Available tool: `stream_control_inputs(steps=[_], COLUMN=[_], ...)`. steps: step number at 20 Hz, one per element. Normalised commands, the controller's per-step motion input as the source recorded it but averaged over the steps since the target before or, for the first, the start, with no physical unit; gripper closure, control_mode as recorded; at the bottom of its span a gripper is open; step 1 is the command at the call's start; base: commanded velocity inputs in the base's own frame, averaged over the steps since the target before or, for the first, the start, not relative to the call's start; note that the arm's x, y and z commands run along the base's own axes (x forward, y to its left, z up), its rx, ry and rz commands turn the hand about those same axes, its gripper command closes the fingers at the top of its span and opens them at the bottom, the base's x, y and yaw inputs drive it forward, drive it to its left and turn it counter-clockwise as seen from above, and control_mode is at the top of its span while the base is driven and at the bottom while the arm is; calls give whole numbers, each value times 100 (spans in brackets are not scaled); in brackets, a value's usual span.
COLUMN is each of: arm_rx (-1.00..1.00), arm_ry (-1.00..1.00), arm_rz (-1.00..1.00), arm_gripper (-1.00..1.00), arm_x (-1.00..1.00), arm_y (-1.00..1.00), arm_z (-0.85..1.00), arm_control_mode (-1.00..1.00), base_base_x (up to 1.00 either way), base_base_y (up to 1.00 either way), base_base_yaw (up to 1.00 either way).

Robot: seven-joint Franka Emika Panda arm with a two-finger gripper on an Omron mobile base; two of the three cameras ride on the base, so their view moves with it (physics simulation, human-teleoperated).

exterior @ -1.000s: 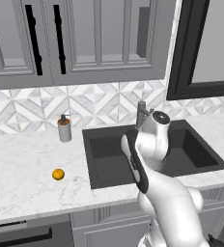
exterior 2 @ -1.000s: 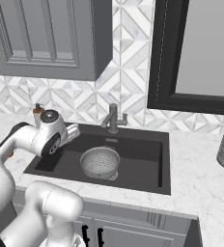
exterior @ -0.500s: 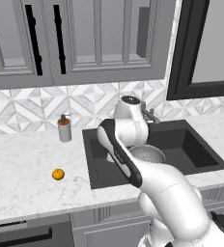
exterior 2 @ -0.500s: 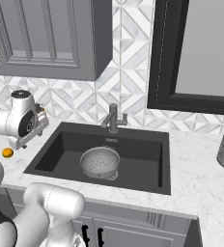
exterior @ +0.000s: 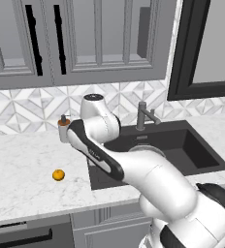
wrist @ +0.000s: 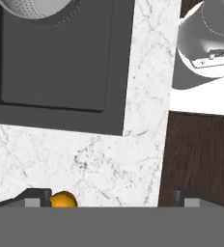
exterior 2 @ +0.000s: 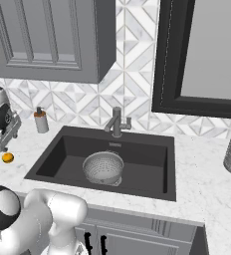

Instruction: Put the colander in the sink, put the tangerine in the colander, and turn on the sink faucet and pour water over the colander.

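Left base view: the arm comes up from the lower right, bends over the front edge of the sink (exterior: 201, 152) and reaches left, with the wrist ending up high over the counter (exterior: 22, 164) right in front of the soap dispenser (exterior: 62, 124). The tangerine (exterior: 58, 175) sits alone on the marble, well left of the basin. The sink faucet (exterior: 143, 116) stands behind the basin, no water running that I can see.

Right base view: the colander (exterior 2: 103, 167) is upright on the sink floor, roughly under the faucet. The hand is at the far left edge, above the counter, with the tangerine just below and beside it.

Hand view: the camera looks straight down on the marble and a corner of the sink. The gripper (wrist: 111, 198) has its tips spread wide apart with nothing between them; the tangerine is right beside one tip, still lying on the counter. A bit of the colander's rim peeks in at the top.
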Motion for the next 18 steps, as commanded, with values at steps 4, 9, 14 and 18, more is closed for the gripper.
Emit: stream_control_inputs(steps=[4,9,14,18], arm_rx=[0,0,0,0], arm_ry=[0,3,1,0], arm_rz=[57,69,70,59], arm_gripper=[-100,-100,-100,-100], arm_x=[2,30,10,0], arm_y=[24,17,28,43], arm_z=[-24,-20,-17,-16], arm_control_mode=[-100,-100,-100,-100], base_base_x=[0,0,0,0], base_base_y=[0,0,0,0], base_base_yaw=[0,0,0,0])
